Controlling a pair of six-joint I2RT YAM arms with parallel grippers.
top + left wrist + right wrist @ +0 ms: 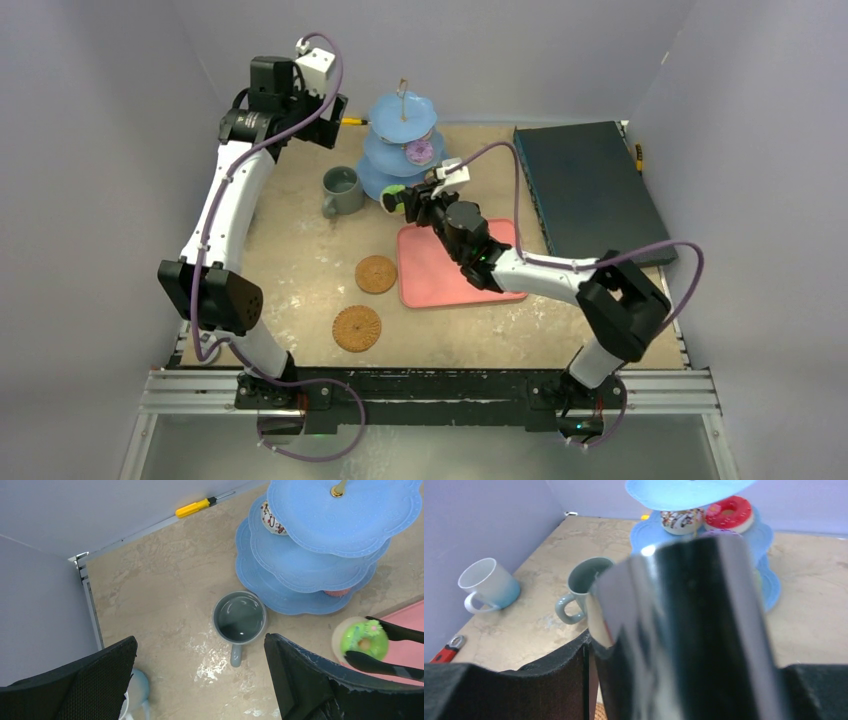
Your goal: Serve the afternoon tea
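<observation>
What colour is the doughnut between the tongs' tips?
The doughnut has bright green icing over a pale base; clearest in the left wrist view.

Blue three-tier stand (385, 150): upright, far centre. The middle tier carries a red-iced doughnut (729, 511), a white sprinkled doughnut (680, 520) and a purple doughnut (420, 150).

Green-iced doughnut (364, 639): off the stand, just beside the lowest tier, pinched in black tongs (380, 667).

Grey-green mug (343, 190): upright, just left of the stand, handle toward the near side.

White mug (489, 585): upright, further left, apart from the grey-green mug.

Two woven coasters (376, 274) (357, 328): flat, bare, near each other, nearer than the mugs.
</observation>
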